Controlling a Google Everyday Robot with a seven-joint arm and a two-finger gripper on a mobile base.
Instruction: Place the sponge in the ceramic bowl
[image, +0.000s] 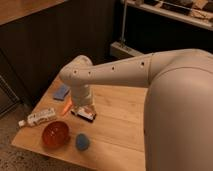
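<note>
A white robot arm (107, 75) reaches left over a wooden surface (120, 125); its gripper (84, 113) hangs well above the surface's middle, fingers apart, with nothing visibly held; the sponge (61, 92), a flat blue pad, lies at the far left edge, apart from the gripper; the ceramic bowl (55, 134), glossy orange-red, sits at the near left corner; a rounded blue object (82, 142) rests just beside the bowl; a white tube (41, 117) lies along the left edge.

No text was legible, not even on the white tube (42, 117). The tool (83, 108) sat well above the table (122, 127).
</note>
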